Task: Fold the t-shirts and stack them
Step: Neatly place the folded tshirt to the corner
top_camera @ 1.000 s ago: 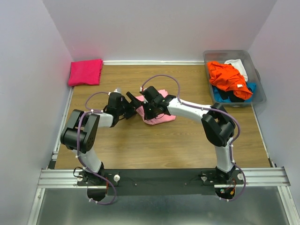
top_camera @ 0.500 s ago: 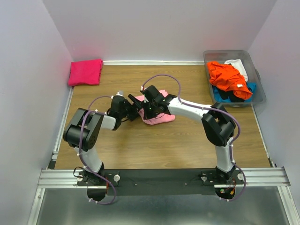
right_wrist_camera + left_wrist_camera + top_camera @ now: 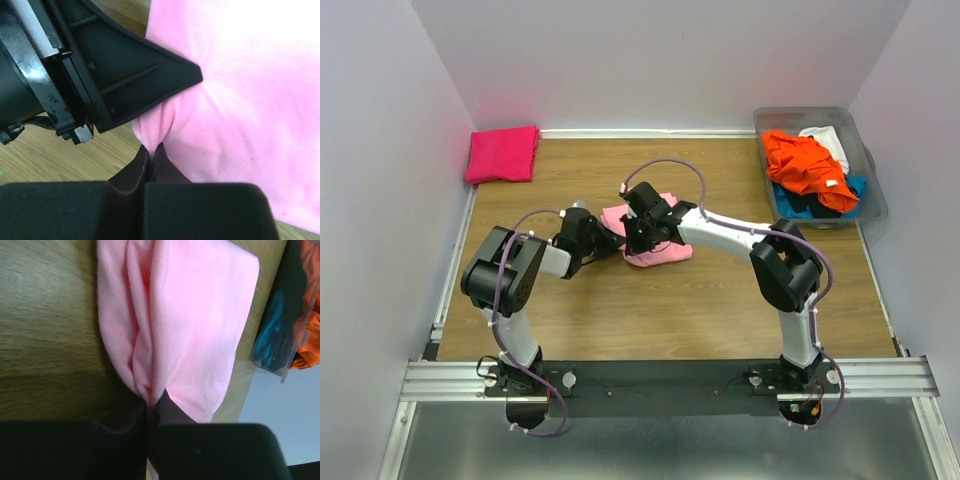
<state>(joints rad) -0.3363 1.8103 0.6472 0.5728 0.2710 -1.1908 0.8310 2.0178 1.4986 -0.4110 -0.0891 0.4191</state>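
Note:
The light pink t-shirt point(image 3: 662, 254) lies folded small at the middle of the wooden table point(image 3: 650, 310). My left gripper point(image 3: 605, 238) reaches it from the left and is shut on a pinched fold at its near edge point(image 3: 152, 402); the cloth point(image 3: 195, 325) bunches into ridges above the jaws. My right gripper point(image 3: 632, 236) comes from the right and is shut on a pinch of the same shirt point(image 3: 151, 149), right beside the left gripper's black finger point(image 3: 125, 70). A hot-pink t-shirt point(image 3: 502, 154) lies folded at the back left corner.
A clear plastic bin point(image 3: 875, 195) at the back right holds an orange t-shirt point(image 3: 805, 165) with white, blue and black cloth. The two arms cross close together over the table's middle. Walls enclose the left, back and right sides.
The left gripper moved right onto the pink shirt's left edge and closed from wide open onto a fold. The right gripper stayed in place on the shirt.

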